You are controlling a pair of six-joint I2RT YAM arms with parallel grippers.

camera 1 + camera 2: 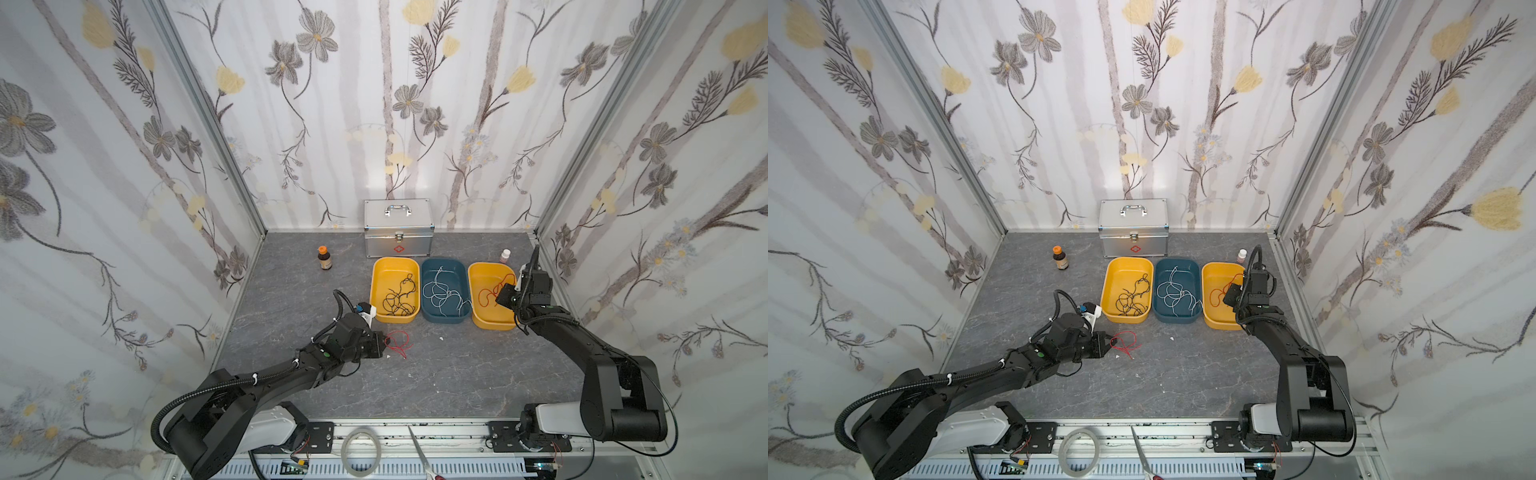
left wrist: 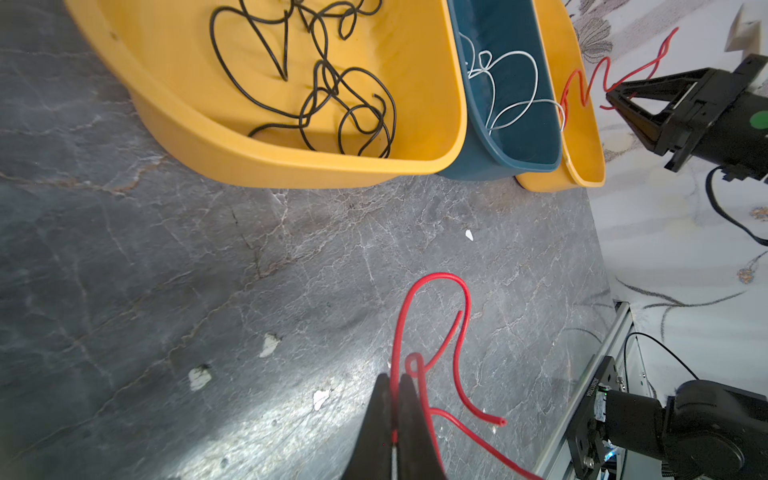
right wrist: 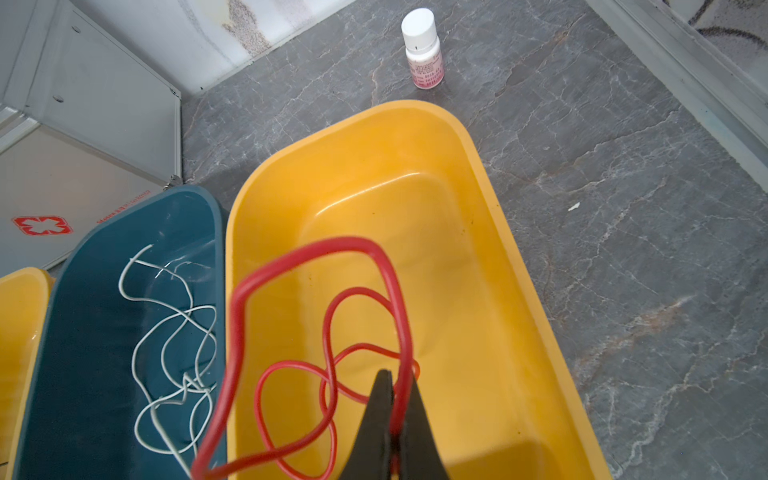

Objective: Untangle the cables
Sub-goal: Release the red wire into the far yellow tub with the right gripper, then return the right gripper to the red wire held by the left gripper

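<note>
Enclosing the grey marbled tabletop (image 1: 457,374) and red cable (image 2: 440,274) stand floral-papered walls (image 1: 353,83).

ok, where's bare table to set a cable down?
Largest bare patch: front-centre table, between the arm bases, nearer than the bins and right of the red cable in the left gripper. Also bare: the strip from the brown bottle to the left wall. Crowded: back right, around bins, metal case, white bottle.

Scissors (image 1: 421,451) cut off below, bottle (image 1: 325,259) label seemingly illegible
</note>
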